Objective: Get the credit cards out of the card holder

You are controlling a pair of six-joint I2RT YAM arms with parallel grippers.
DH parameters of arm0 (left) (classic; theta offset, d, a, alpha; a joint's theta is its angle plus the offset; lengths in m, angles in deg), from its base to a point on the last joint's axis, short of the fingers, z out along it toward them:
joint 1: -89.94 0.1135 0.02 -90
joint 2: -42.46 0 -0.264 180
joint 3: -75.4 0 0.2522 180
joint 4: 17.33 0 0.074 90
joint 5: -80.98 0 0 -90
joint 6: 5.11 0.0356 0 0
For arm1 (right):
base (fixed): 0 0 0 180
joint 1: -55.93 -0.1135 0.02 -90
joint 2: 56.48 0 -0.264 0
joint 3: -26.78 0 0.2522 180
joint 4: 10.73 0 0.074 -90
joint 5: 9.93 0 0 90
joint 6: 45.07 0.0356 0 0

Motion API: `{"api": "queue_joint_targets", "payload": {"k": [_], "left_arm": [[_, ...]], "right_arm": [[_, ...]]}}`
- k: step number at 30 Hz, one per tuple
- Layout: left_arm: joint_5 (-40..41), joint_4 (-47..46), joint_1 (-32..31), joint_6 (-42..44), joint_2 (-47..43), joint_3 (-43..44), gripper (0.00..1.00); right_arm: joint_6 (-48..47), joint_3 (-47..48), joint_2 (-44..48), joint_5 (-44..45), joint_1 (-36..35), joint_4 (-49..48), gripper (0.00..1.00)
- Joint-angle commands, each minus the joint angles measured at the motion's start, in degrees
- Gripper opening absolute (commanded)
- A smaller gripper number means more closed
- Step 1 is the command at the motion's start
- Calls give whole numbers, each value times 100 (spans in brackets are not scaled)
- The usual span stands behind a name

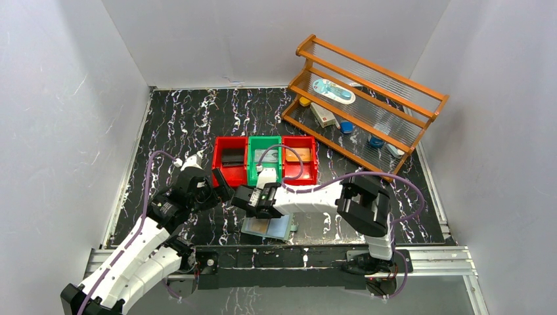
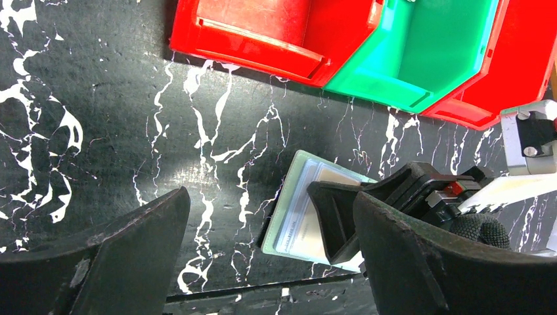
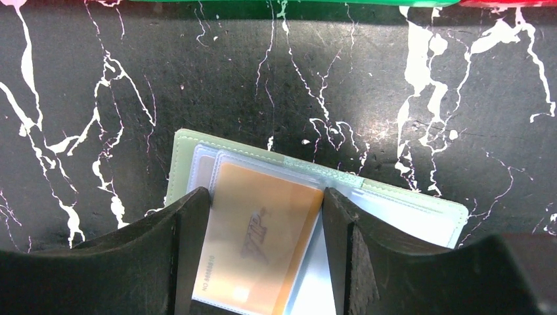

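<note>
The sage-green card holder (image 1: 268, 227) lies open and flat near the table's front edge. In the right wrist view its green cover (image 3: 185, 146) frames clear sleeves, and a tan-gold credit card (image 3: 263, 230) sits in the top sleeve. My right gripper (image 3: 266, 203) hangs over it, open, one finger along each long edge of the card. It reaches in from the right in the top view (image 1: 255, 211). My left gripper (image 2: 269, 210) is wide open and empty, just left of the holder (image 2: 292, 203). A dark card (image 1: 231, 157) and a tan card (image 1: 297, 155) lie in the red bins.
Three bins stand in a row behind the holder: red (image 1: 219, 164), green (image 1: 265, 146), red (image 1: 312, 164). A wooden rack (image 1: 368, 108) with small items fills the back right. White walls close in the table on three sides.
</note>
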Motion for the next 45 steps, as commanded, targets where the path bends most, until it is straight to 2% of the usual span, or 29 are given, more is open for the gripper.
{"api": "queue_joint_targets", "payload": {"k": [1,8,13,20,25,32,34,37,45], "left_arm": [[18,129,20,-60,-85,18,95],[-77,96,22,-93,-34,-4,95],[-552,-166,20,-107,42,-174,95],[-2008,-894,22,-27,260,-635,91],[-3170,-1942,21,-301,426,-1202,85],[-4224,-2920,10,-255,970,-1571,79],[-4183,-2858,10,-189,1097,-1553,78],[-3673,-2662,5,-328,885,-1573,76],[-1022,-728,-1,-1106,-746,-1207,79]], "right_arm": [[52,-374,-91,-62,-60,1,67],[-149,-1316,642,-469,8,-1499,65],[-151,-1909,972,-674,92,-2213,65],[21,-2645,1390,-923,237,-3112,65],[270,-3150,1561,-1108,316,-3761,65],[407,-3551,1729,-1219,395,-4214,65],[406,-3550,1730,-1242,405,-4225,65],[251,-3359,1706,-1244,405,-3990,68],[-102,-2173,1116,-925,299,-2302,73]]}}
